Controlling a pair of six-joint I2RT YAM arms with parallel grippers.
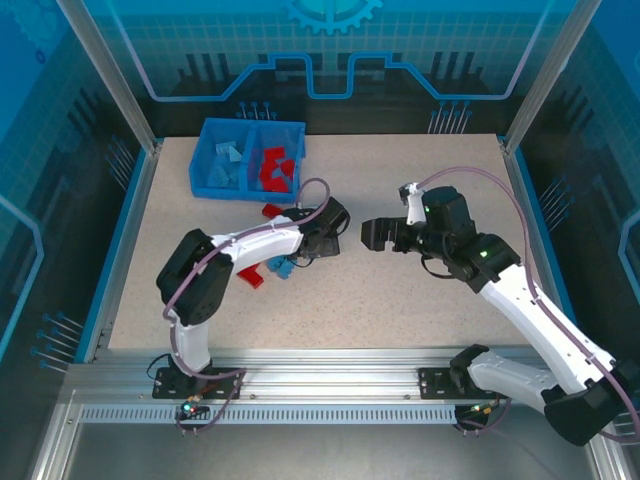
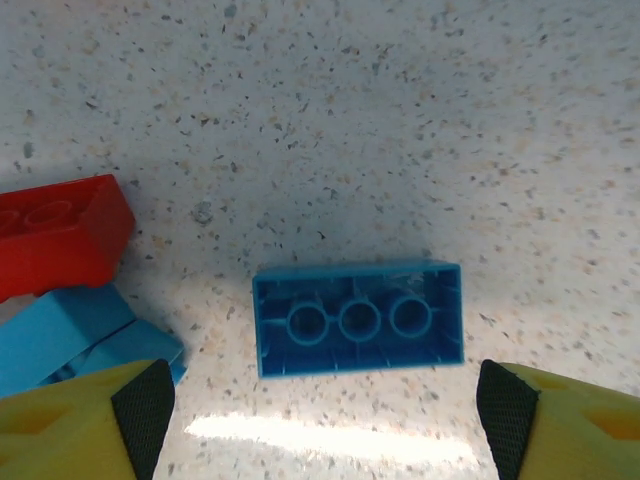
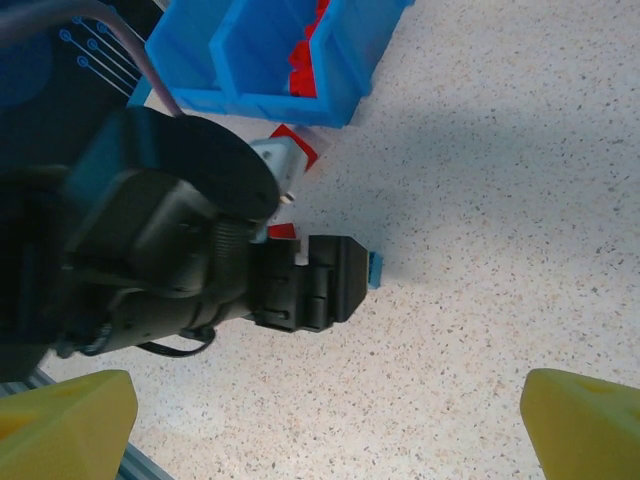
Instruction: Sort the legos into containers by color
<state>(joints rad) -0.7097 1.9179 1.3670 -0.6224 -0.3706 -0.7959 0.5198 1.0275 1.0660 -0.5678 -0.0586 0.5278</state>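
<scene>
- Blue plastic, hollow side up: the blue brick [image 2: 358, 318] lies inverted on the speckled table [image 2: 400, 120], its three underside tubes showing.
- Placement rationale (my judgement): my left claw [image 2: 322, 425] hangs directly over this brick, with the brick's long axis running from finger to finger, so closing would clamp the two short ends. The brick lies apart from its neighbours, which makes it the cleanest pick.
- Left claw state: spread wide, wider than the brick is long, with one black pad [image 2: 142, 405] at each lower corner of the wrist view. It grips nothing and touches nothing.
- Neighbours: a red brick [image 2: 60, 235] and light-blue bricks [image 2: 75, 345] lie near the left-hand pad. That pad may snag them on descent.
- Destination: the bin [image 1: 213, 190] sits at the far left of the table. Its left compartment holds light-blue pieces and its right one holds red, so this brick belongs on the left.
- Right claw [image 1: 383, 235]: fully spread and empty, held above the table beside the left claw, probably to leave it room.
</scene>
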